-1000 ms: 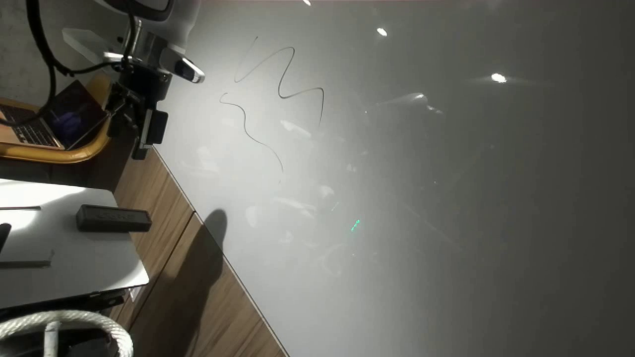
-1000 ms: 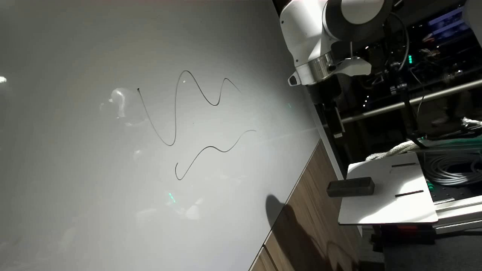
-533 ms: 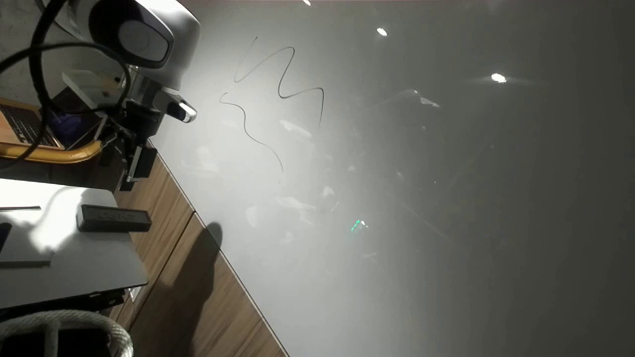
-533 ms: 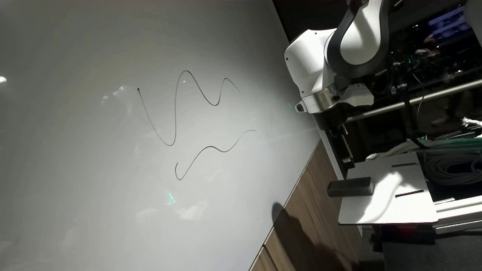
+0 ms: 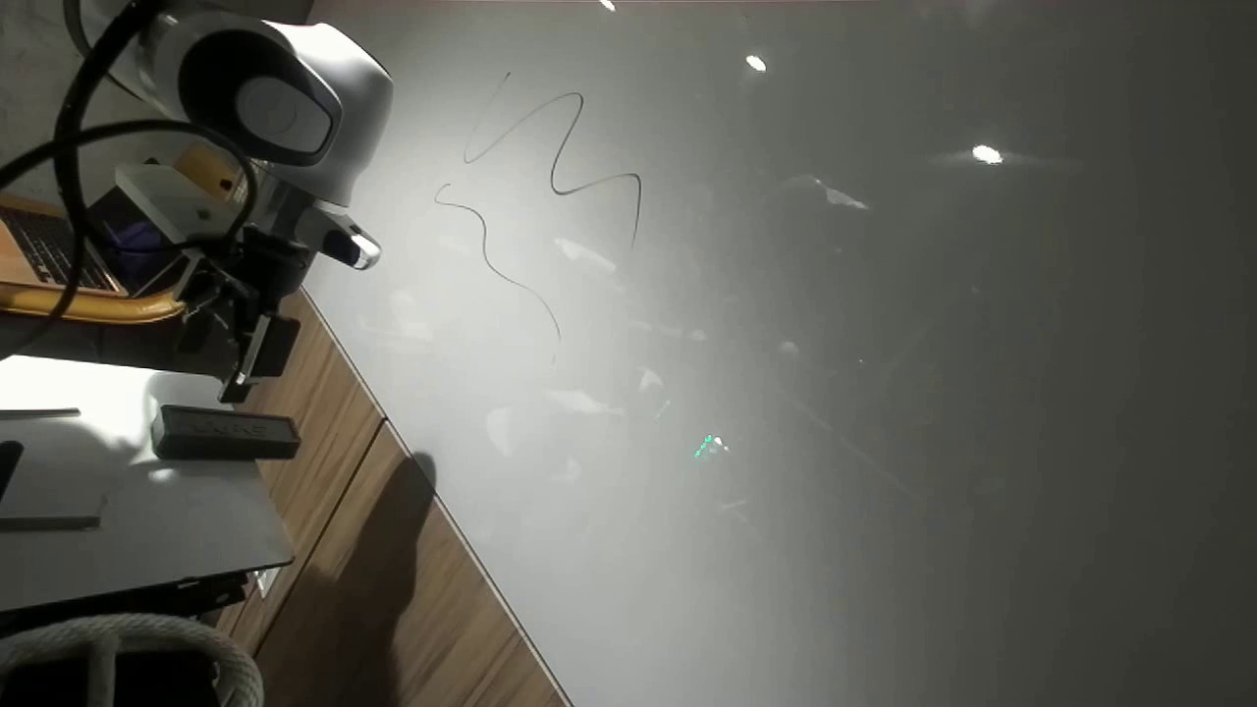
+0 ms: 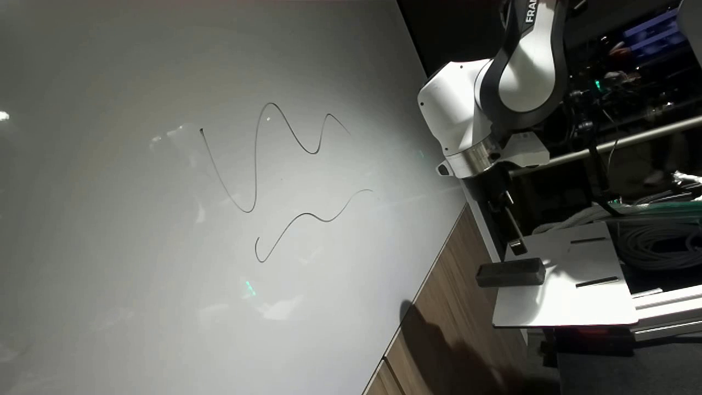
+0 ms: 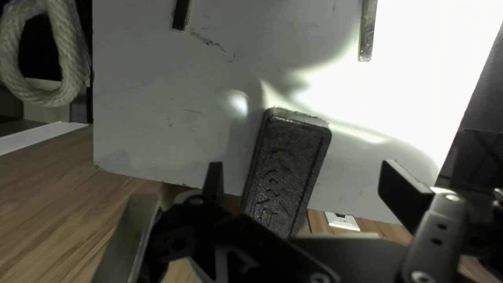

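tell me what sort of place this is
Likely a robotics lab, perhaps in an office: there's a robot arm, a scribbled-on whiteboard and an open laptop.

In an exterior view: pale glossy board (image 6: 137, 230) across left and centre, two dark wavy lines (image 6: 255, 164) left of frame centre. White arm (image 6: 449, 109) at upper right, end effector (image 6: 515, 246) slanting downward, tip just above dark block (image 6: 510, 273). Dark block on white slotted panel (image 6: 592, 304), lower right, overhanging panel's left edge. Shadow (image 6: 439, 340) across wood panelling (image 6: 460, 269), bottom right of centre. Coiled cable (image 6: 655, 266) near right edge.
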`<state>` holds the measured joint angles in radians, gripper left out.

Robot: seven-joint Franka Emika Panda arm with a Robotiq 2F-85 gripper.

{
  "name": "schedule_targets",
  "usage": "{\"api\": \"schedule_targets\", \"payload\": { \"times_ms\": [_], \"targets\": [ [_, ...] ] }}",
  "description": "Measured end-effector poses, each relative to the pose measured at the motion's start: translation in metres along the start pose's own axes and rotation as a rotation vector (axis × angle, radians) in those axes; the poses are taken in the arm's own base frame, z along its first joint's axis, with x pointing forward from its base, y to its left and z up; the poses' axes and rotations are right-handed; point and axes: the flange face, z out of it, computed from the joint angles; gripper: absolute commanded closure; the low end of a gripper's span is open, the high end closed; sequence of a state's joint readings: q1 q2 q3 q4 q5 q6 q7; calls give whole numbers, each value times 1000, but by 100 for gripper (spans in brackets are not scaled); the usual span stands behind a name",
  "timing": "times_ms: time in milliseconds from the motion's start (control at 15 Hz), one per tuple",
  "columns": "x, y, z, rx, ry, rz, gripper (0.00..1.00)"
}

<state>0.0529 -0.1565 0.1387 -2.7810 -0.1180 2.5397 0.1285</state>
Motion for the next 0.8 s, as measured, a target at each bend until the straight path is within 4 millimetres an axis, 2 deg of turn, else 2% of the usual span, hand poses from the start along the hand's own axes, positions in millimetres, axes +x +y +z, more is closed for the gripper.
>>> {"api": "schedule_targets", "payload": {
  "times_ms": [333,800],
  "targets": [
    [0,-1,4,-9,-4,4,0],
    [3,-13,33,-68,30,162,0]
  ]
}}
